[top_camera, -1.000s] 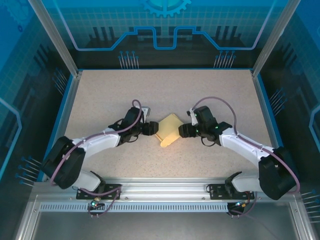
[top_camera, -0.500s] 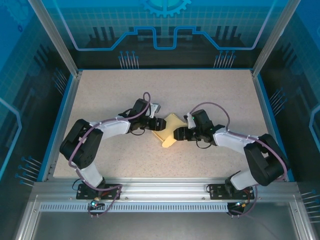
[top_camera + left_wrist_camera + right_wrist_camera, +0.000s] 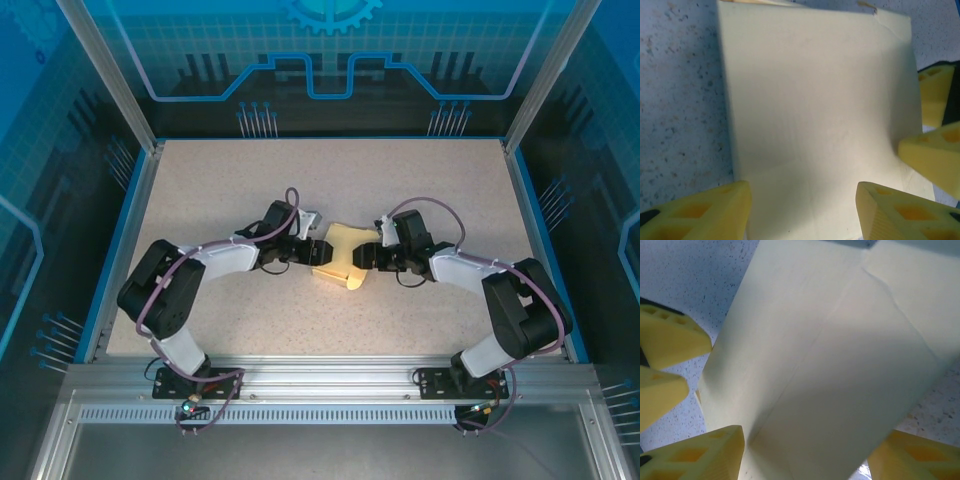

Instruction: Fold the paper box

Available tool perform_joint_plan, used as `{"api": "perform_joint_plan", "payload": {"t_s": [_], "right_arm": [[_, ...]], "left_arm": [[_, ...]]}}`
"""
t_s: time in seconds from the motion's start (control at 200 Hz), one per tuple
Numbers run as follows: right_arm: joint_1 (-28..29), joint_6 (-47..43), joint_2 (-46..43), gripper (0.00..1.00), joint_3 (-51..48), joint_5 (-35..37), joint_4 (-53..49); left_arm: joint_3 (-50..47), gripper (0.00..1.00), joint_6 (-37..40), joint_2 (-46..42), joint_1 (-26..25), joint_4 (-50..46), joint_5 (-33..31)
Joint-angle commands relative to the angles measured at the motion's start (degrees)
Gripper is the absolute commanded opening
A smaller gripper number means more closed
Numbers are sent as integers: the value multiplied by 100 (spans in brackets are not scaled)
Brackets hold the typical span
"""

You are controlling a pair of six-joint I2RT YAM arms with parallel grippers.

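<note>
Paper box (image 3: 338,262) sits right between the two tools in the top view, their open jaws reaching over it. The left gripper (image 3: 306,251) is over one end and the right gripper (image 3: 366,257) over the other, fingertips pointing at each other. It looks partly folded to me: a flattish pale yellow shape with a flap sticking out toward the arm bases. There's plenty of bare table (image 3: 430,180) beyond and to both sides of the grippers, and the blue rim is well apart, so room isn't the problem.

Left wrist view: the jaws are spread wide and a big smooth panel (image 3: 815,115) runs out ahead from between them. Its left edge lies just inside the left fingertip (image 3: 715,207). The far corner has a small nick. The other arm's yellow fingers (image 3: 932,157) poke in from ahead and to the right, very near that panel's edge.

Right wrist view: same deal, jaws apart and straddling the cardboard (image 3: 840,370). A crease runs away from the tool along the sheet. The left arm's fingers (image 3: 670,342) are off to the left.

My guess: mid-fold, walls being pushed up or in. The next move needs one tool to pin a panel while the other tucks a flap, and with fingertips this near each other, a knock is the risk.
</note>
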Motion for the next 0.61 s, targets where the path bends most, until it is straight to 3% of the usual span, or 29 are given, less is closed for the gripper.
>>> {"api": "perform_joint_plan", "payload": {"t_s": [0.0,0.245,0.6], "right_arm": [[-67,-24,3,63,-117,-154,162],[-129,22,238,55,-164,-271,358],[-198,-46,211,53,-173,-249,301]], "left_arm": [[226,58,29,316,-9,-209,-113],[159,53,89,418,-23,-295,-323],[-146,57,-30,-471,-12,113,-547]]}}
